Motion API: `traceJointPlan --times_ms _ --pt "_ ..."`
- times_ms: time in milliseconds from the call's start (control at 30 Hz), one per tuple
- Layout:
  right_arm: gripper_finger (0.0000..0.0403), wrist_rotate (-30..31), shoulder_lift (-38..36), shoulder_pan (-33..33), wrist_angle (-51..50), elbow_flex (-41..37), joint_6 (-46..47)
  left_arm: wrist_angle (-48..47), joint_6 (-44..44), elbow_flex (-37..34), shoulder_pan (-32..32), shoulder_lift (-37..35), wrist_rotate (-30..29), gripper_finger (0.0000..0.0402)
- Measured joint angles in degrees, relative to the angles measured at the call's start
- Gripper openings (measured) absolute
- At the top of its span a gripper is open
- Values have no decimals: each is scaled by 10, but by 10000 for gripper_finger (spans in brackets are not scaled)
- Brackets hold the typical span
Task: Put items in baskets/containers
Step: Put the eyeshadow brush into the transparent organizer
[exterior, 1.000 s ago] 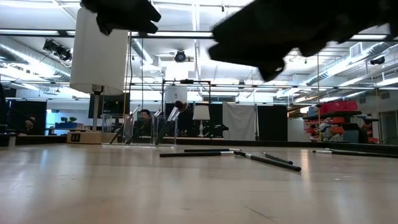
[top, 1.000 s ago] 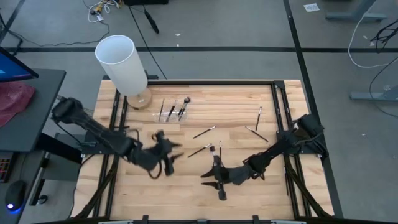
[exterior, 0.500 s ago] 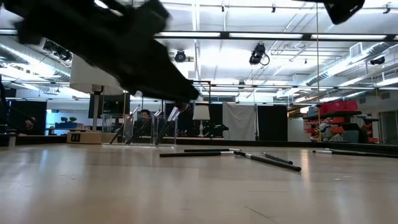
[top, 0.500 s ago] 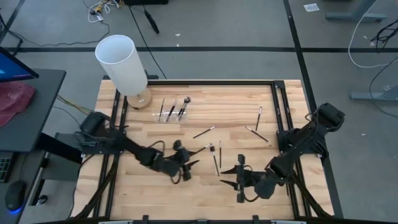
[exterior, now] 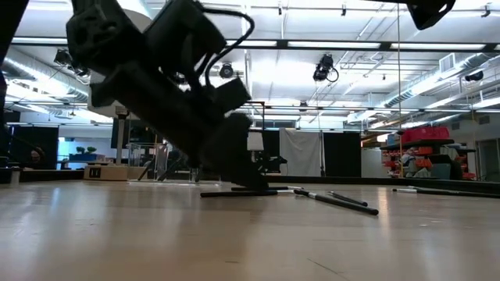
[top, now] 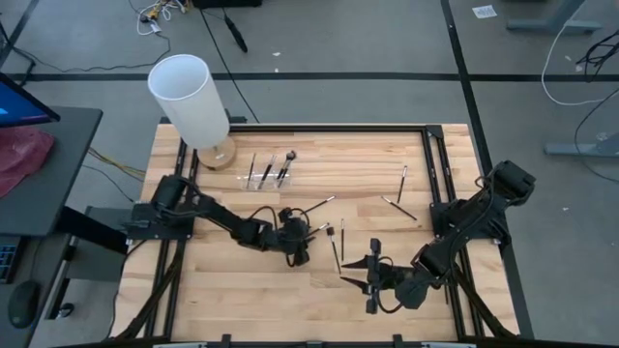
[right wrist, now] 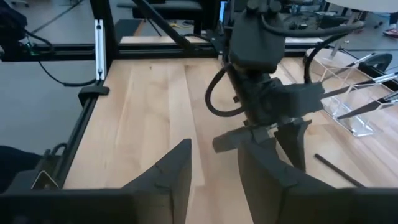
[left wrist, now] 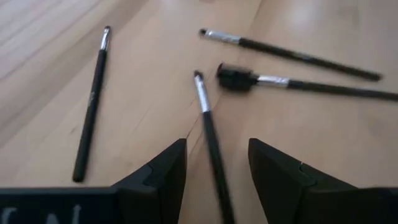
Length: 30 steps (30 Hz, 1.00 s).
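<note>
Found the left gripper (top: 297, 246) low over the table (top: 232, 290), a short way toward the front edge from the clear holder (top: 255, 184) and somewhat toward the right arm's side. Saw its fingers (left wrist: 163, 171) parted at a moderate width, one on each side of a thin dark brush (left wrist: 209, 127) lying flat on the wood, with a gap showing on both sides of the handle. Noted three more loose brushes close by in the left wrist view: one (left wrist: 91, 109) off alone, and two (left wrist: 292, 55) (left wrist: 311, 85) lying near each other just past the straddled brush's tip, the nearer with a fluffy dark head.

Counted three brushes (top: 268, 171) leaning inside the holder. Spotted another pair of brushes (top: 400, 196) well apart from the holder, toward the right arm's side.

Placed the right gripper (top: 371, 280) farther from the holder than the left one, nearer the front edge, its fingers (right wrist: 176, 168) partly open on nothing.

Marked a tall white cylinder (top: 190, 99) just beside the holder, at the back corner.
</note>
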Motion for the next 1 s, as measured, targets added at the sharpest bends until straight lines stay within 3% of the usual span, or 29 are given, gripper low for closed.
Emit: traceJointPlan --times_ms 367,567,867,1000 --pt "135 1 0 0 5 -2 0 115 13 -13 -9 62 -64 177" --pt "135 1 0 0 6 -2 -2 128 8 -14 11 64 -47 177" --pt "135 1 0 0 9 -2 -2 127 14 -13 58 63 44 176" --pt "135 1 0 0 9 -2 0 108 20 -13 66 63 65 145"
